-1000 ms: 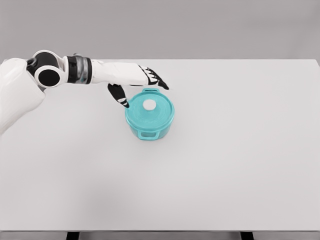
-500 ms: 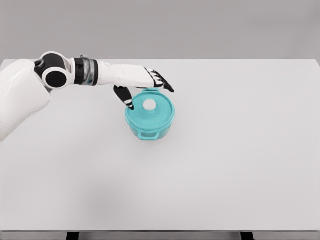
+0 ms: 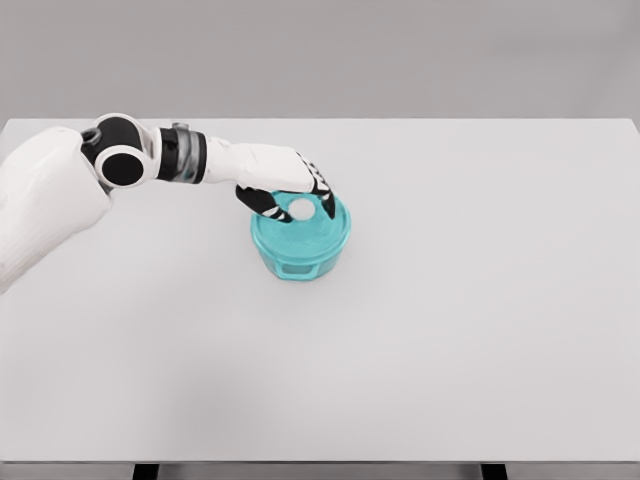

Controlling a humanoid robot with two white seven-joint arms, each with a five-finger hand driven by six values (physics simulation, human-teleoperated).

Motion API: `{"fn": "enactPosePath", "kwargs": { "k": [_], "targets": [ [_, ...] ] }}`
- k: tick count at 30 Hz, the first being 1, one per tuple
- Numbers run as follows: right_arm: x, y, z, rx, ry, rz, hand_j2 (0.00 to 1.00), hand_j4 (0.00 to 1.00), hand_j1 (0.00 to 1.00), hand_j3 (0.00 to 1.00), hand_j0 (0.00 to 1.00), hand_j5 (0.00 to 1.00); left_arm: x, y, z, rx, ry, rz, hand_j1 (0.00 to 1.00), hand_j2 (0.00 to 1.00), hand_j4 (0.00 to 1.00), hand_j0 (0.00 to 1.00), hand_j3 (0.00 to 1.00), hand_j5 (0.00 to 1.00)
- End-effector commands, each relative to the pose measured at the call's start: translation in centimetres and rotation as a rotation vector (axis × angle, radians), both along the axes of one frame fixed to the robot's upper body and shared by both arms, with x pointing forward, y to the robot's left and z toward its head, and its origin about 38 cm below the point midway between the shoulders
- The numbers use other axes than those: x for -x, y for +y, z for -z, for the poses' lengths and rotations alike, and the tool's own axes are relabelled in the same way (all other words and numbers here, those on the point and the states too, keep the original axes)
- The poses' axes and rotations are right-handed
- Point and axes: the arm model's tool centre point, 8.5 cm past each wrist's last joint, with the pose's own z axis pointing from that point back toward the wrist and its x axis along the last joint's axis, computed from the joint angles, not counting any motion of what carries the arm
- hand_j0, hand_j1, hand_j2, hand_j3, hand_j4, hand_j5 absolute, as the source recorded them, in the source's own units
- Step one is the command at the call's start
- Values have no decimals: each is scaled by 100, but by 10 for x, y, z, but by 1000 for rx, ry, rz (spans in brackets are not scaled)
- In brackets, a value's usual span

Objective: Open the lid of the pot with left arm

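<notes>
White table [image 3: 480,330] lies open around pot [image 3: 298,250]; left hand [image 3: 290,190] over lid [image 3: 305,225].

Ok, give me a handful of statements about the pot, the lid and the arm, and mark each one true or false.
1. The lid sits on the teal pot. True.
2. The left hand is over the lid, with its dark fingers on either side of the white knob. True.
3. The right arm reaches over the pot. False: only the left arm shows, coming in from the picture's left.
4. The pot stands at the right edge of the white table. False: it stands left of the table's middle.
5. The lid lies on the table beside the pot. False: it covers the pot.
</notes>
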Motion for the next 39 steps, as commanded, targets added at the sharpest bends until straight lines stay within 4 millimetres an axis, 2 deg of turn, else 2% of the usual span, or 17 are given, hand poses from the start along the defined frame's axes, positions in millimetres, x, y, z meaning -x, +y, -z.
{"fn": "enactPosePath", "kwargs": {
  "k": [1, 4, 6, 12, 15, 19, 22, 24, 26, 27, 28, 34, 35, 36, 37, 39],
  "targets": [
    [0, 0, 0, 0, 0, 0, 100, 100, 100, 100, 100, 100, 0, 0, 1, 4, 5, -2, 45, 45, 45, 45, 45, 45],
    [0, 0, 0, 0, 0, 0, 100, 100, 100, 100, 100, 100, 1, 1, 1, 5, 8, -4, 40, 40, 40, 40, 40, 40],
    [0, 0, 0, 0, 0, 0, 100, 100, 100, 100, 100, 100, 7, -4, -9, 26, -6, 28, 39, 39, 39, 39, 39, 39],
    [0, 0, 0, 0, 0, 0, 100, 100, 100, 100, 100, 100, 20, 37, -52, 94, -27, 16, 39, 39, 39, 39, 39, 39],
    [0, 0, 0, 0, 0, 0, 100, 100, 100, 100, 100, 100, 25, 74, -64, 89, -34, -34, 39, 39, 39, 39, 39, 39],
    [0, 0, 0, 0, 0, -1, 100, 100, 100, 100, 100, 100, 30, 139, -73, 40, -39, -158, 39, 39, 39, 39, 39, 39],
    [0, 0, 0, 0, 0, 0, 100, 100, 100, 100, 100, 100, 37, 197, -71, -21, -28, -281, 40, 40, 40, 40, 40, 40],
    [0, 0, 0, 0, 0, -1, 100, 100, 100, 100, 100, 100, 38, 211, -61, -23, -6, -321, 41, 41, 41, 41, 41, 41],
    [0, 0, 0, 0, 0, 0, 100, 100, 100, 100, 100, 100, 42, 212, -47, 2, 20, -331, 44, 44, 44, 44, 44, 44],
    [0, 0, 0, 0, 0, -1, 100, 100, 100, 100, 100, 100, 41, 202, -42, 25, 26, -312, 95, 95, 95, 95, 95, 95],
    [0, 0, 0, 0, 0, 0, 100, 100, 100, 100, 100, 100, 40, 198, -45, 39, 20, -307, 100, 100, 100, 100, 100, 100],
    [0, 0, 0, 0, 0, 0, 100, 100, 100, 100, 100, 100, 42, 201, -56, 58, 1, -309, 100, 100, 100, 100, 100, 100],
    [0, 0, 0, 0, 0, 0, 100, 100, 100, 100, 100, 100, 49, 203, -65, 70, -7, -298, 100, 100, 100, 100, 100, 100],
    [0, 0, 0, 0, 0, -1, 100, 100, 100, 100, 100, 100, 63, 196, -75, 88, -7, -255, 100, 100, 100, 100, 100, 100],
    [0, 0, 0, 0, 0, -1, 100, 100, 100, 100, 100, 100, 78, 184, -75, 119, 20, -201, 100, 100, 100, 100, 100, 100],
    [0, 0, 0, 0, 1, 0, 100, 100, 100, 100, 100, 100, 101, 155, -88, 166, -3, -90, 100, 100, 100, 100, 100, 100]
  ]
}}
